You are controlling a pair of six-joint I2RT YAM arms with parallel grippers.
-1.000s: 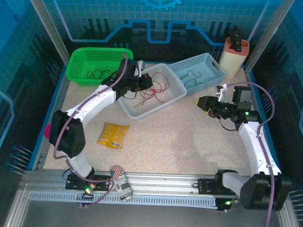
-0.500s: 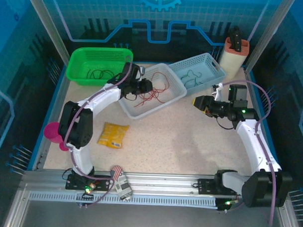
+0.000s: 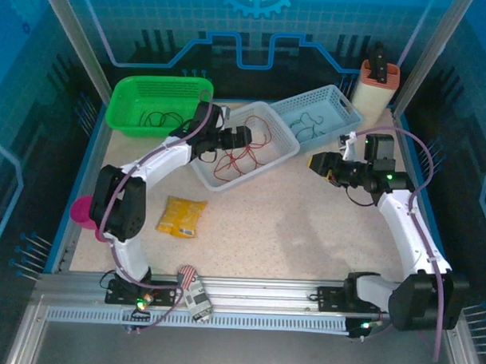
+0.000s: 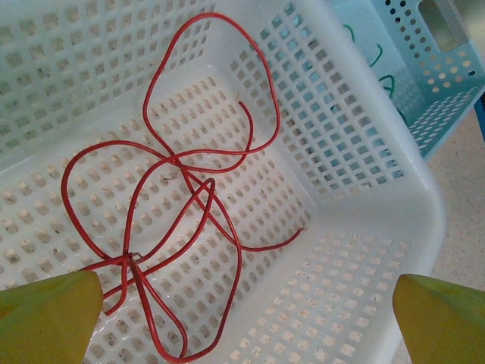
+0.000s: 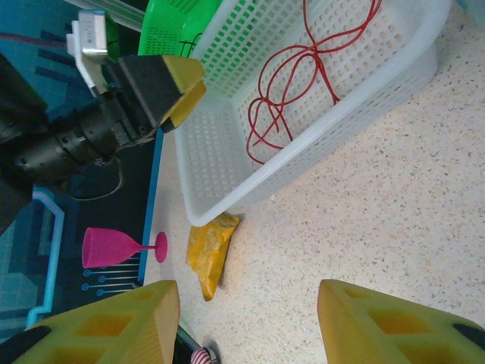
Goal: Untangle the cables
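Note:
A red cable [image 3: 238, 155] lies in loose crossing loops on the floor of the white basket [image 3: 227, 182]. In the left wrist view the red cable [image 4: 182, 171] lies free, with nothing holding it. My left gripper [image 3: 237, 135] hovers over that basket's left part, jaws wide open and empty [image 4: 246, 322]. Thin dark cables [image 3: 160, 118] lie in the green basket [image 3: 122, 106]. A dark green cable [image 3: 307, 120] lies in the light blue basket [image 3: 347, 114]. My right gripper [image 3: 316, 164] [image 5: 250, 322] hangs open and empty above bare table, right of the white basket.
A yellow packet [image 3: 182, 216] lies on the table in front of the white basket. A pink glass [image 3: 83, 211] lies at the left edge. An orange-topped container [image 3: 376, 88] stands at the back right. A striped object [image 3: 190, 277] rests on the front rail.
My left gripper went from shut to wide open and released the red cable, which now lies spread in the white basket. The right gripper has barely moved.

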